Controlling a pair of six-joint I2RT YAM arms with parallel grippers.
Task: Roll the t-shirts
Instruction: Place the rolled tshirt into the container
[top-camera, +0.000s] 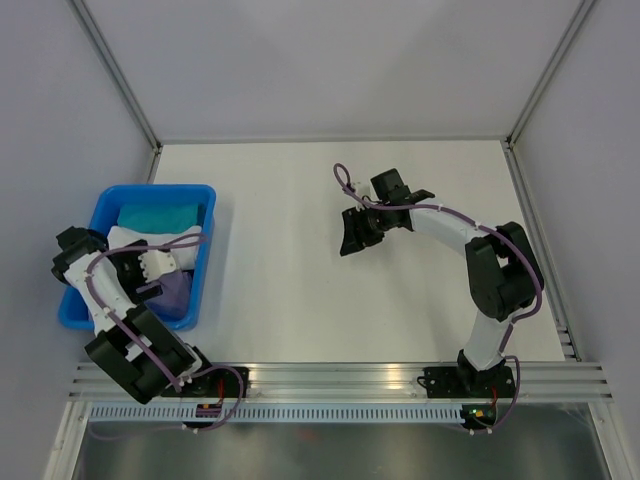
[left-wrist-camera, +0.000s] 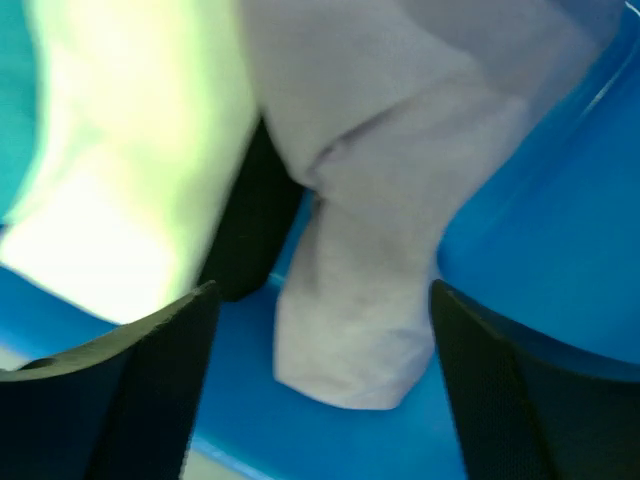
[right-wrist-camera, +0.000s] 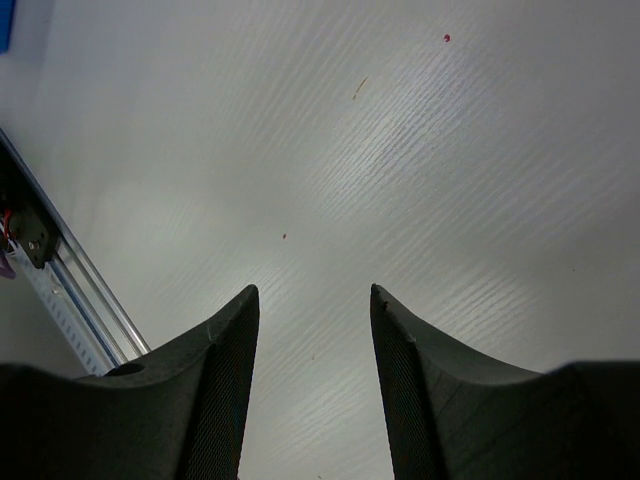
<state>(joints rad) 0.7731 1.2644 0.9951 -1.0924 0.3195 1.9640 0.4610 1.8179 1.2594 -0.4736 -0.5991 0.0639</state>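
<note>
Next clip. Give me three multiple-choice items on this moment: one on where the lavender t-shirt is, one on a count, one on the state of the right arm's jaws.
1. Where is the lavender t-shirt?
A. mid-table
B. in the blue bin
C. hanging on the wall

2. How many cloths of different colours are in the bin?
A. four
B. one
C. five

3. The jaws of the right arm are:
A. shut on the t-shirt
B. gripping the bin
C. open, holding nothing

Answers:
1 B: the overhead view shows it inside the bin's walls.
2 A: a teal cloth, a white cloth, a black cloth and the t-shirt.
3 C: only bare table shows between them.
</note>
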